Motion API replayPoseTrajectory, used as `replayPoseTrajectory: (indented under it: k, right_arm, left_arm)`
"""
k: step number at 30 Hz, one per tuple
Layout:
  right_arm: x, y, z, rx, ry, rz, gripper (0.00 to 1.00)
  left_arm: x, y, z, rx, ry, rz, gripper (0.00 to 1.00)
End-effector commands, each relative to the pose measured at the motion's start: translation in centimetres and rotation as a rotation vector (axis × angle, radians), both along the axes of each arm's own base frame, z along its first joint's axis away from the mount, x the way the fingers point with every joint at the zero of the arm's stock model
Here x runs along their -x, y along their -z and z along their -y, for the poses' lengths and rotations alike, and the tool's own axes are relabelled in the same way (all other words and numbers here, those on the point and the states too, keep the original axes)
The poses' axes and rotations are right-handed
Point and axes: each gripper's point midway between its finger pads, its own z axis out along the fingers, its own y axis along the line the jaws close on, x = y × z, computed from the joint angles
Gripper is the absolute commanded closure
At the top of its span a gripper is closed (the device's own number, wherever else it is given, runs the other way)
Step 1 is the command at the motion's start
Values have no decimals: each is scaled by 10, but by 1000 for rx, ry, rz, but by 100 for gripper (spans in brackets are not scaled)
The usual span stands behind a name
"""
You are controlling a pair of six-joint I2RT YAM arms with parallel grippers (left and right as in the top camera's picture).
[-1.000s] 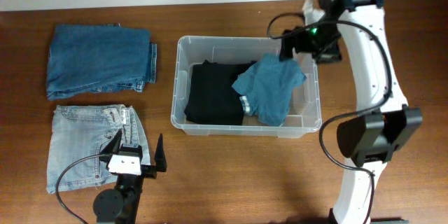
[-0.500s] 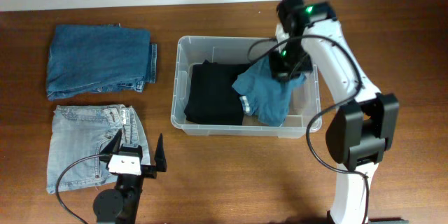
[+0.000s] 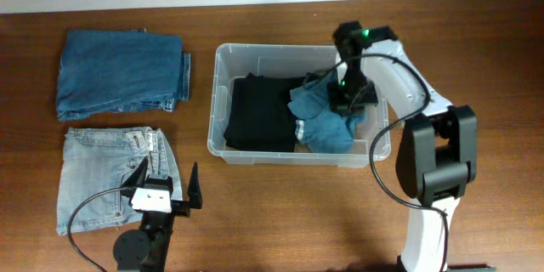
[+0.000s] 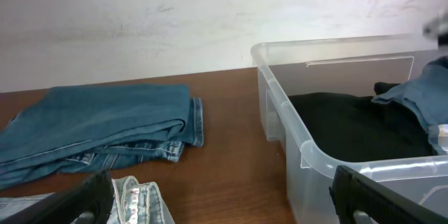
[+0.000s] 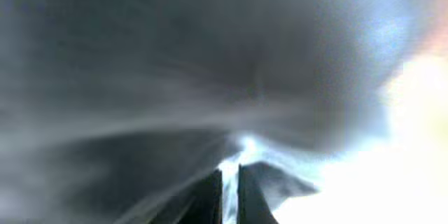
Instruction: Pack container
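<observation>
The container (image 3: pixel 297 161) is a large box of clear plastic, rectangular with rounded corners and a thick rim. It stands on the brown wooden desk (image 3: pixel 280 221), a little to the right of the middle. Inside it, on the left side, you see a black garment (image 3: pixel 259 115), folded flat, with a dull and soft surface. On the right side lies a blue shirt (image 3: pixel 327 132), crumpled into uneven folds and partly over the edge of the black one. To the left of the box, well apart from it, lie two folded pairs of jeans. The dark jeans (image 3: pixel 119 72) are farther back, of heavy denim with a visible hem. The pale jeans (image 3: pixel 106 178) are nearer, washed out, with a pocket and a seam showing. Your right arm reaches from the front edge of the desk over the box wall and bends down into the right half of the box. The right claw (image 3: pixel 344 98) is pressed into the blue shirt. In the right wrist view the picture is blurred, but the two dark fingertips (image 5: pixel 210 192) stand almost together, and the folds of the cloth run toward them. So this claw is clenched on the shirt's fabric. Your left arm stays low at the front edge of the desk. The left claw (image 3: pixel 167 183) points toward the back, beside the pale jeans. It is released, with its fingers spread wide, and it holds nothing.
</observation>
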Motion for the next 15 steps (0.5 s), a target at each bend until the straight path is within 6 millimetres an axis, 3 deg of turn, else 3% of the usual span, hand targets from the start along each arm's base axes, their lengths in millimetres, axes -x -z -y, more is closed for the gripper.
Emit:
replayPoseTrajectory:
  k: [1, 4, 7, 9, 15]
  right_arm:
    - [-24, -85, -13, -90, 1, 206, 96]
    - [-30, -111, -21, -123, -9, 267, 96]
    - [-31, -105, -23, -122, -14, 255, 96]
    - [-28, -91, -26, -118, -20, 222, 96]
    - [-6, -4, -62, -137, -79, 97, 96]
  left_arm:
    - [0, 2, -1, -15, -2, -3, 1]
    - [0, 2, -1, -15, -2, -3, 0]
    - [0, 2, -1, -15, -2, -3, 1]
    - [0, 2, -1, -15, -2, -3, 1]
    - [0, 2, -1, -15, -2, -3, 1]
